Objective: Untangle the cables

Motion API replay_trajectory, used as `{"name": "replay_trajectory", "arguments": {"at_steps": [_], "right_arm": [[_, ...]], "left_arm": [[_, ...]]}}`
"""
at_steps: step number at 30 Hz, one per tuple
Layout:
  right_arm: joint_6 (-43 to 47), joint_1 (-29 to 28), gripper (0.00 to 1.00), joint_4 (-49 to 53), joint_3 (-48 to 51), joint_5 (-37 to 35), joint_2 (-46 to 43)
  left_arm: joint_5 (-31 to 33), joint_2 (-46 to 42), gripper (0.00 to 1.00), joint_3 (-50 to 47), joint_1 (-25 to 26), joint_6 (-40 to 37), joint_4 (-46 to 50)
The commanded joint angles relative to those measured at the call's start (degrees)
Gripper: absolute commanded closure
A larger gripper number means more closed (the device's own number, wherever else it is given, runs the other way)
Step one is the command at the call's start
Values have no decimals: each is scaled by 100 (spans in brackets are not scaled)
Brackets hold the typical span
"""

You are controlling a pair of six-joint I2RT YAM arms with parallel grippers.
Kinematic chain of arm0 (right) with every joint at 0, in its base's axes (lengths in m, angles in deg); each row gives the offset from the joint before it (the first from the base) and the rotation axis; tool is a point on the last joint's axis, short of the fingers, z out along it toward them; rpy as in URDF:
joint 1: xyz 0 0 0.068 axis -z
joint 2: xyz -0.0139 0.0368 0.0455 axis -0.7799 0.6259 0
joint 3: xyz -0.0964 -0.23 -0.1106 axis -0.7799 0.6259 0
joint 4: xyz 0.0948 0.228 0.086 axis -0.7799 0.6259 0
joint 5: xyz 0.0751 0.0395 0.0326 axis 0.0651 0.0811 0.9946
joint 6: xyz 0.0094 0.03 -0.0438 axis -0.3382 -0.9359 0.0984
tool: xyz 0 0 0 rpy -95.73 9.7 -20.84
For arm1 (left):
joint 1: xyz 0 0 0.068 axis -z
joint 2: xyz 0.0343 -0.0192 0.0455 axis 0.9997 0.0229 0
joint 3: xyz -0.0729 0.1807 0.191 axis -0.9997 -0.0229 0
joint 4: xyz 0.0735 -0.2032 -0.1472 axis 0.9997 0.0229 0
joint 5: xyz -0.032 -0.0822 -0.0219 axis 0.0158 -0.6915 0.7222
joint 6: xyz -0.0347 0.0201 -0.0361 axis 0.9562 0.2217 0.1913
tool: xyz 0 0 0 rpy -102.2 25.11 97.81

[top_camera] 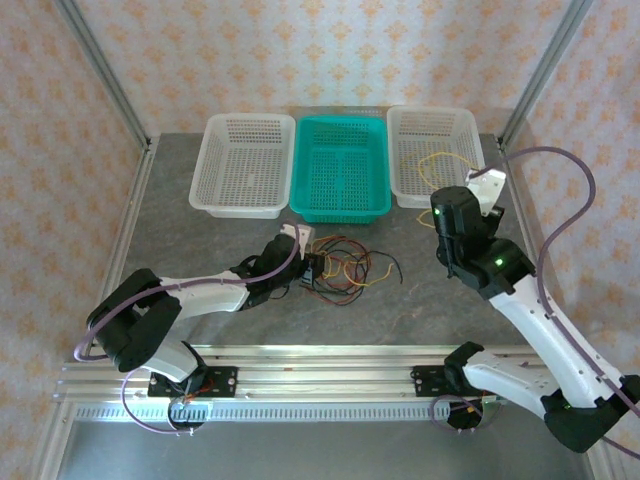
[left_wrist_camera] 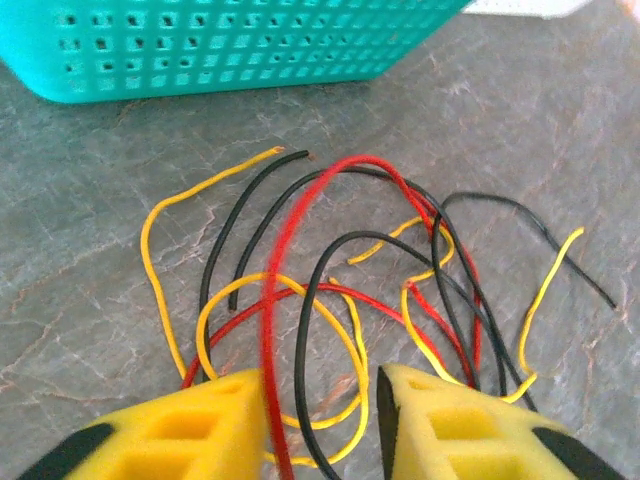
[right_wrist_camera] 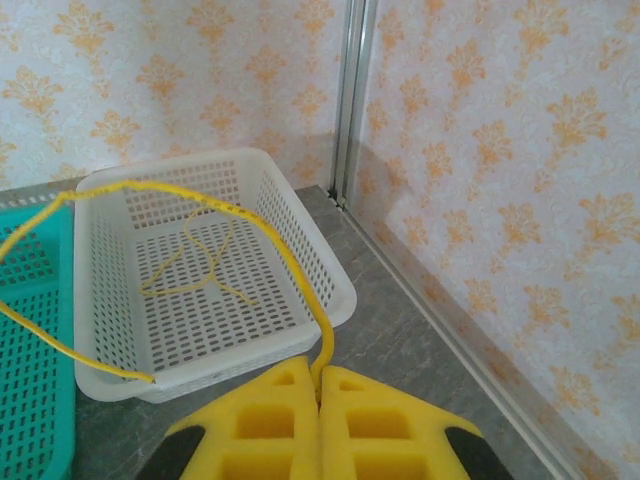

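Note:
The cables (top_camera: 345, 265) lie as a tangled heap of red, yellow and black strands on the grey table in front of the teal basket. My left gripper (top_camera: 312, 272) is low at the heap's left side. In the left wrist view it (left_wrist_camera: 322, 385) stands open, with a red strand (left_wrist_camera: 268, 320) and a black strand running through the gap between its yellow pads. My right gripper (top_camera: 488, 190) hovers by the right white basket; it (right_wrist_camera: 320, 378) is shut on one yellow cable (right_wrist_camera: 290, 260) that arches up over that basket.
Three baskets line the back: a white one (top_camera: 243, 205), a teal one (top_camera: 340, 212) and a white one (top_camera: 432, 112). The right white basket (right_wrist_camera: 330, 270) holds a loose yellow cable (right_wrist_camera: 190, 270). A metal post and the papered wall stand close on the right.

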State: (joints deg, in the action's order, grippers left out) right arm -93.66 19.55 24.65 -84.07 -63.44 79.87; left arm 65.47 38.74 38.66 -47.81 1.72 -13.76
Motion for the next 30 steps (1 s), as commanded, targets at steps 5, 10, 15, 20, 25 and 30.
{"name": "replay_trajectory", "arguments": {"at_steps": [5,10,15,20,25,30], "right_arm": [[-361,603,100,-724,229,922,335],[-640,1294,100,-1382,406,1487,606],[-812,2067,100,-2009,353,2498,1154],[-764,2675,100,-2314,-10,3192,2006],[-592,3160,100,-2522,-457,3676,2905],[-297,3512,100,-2501,-1039,4087,3755]], "left_arm": [[405,-570,40,346,-6,-64,503],[566,-732,32,646,-10,-148,577],[377,-320,32,1287,-10,-358,523],[79,343,32,2034,-10,-538,335],[-130,965,32,2864,-10,-668,335],[-287,1674,32,3935,-15,-860,655]]}}
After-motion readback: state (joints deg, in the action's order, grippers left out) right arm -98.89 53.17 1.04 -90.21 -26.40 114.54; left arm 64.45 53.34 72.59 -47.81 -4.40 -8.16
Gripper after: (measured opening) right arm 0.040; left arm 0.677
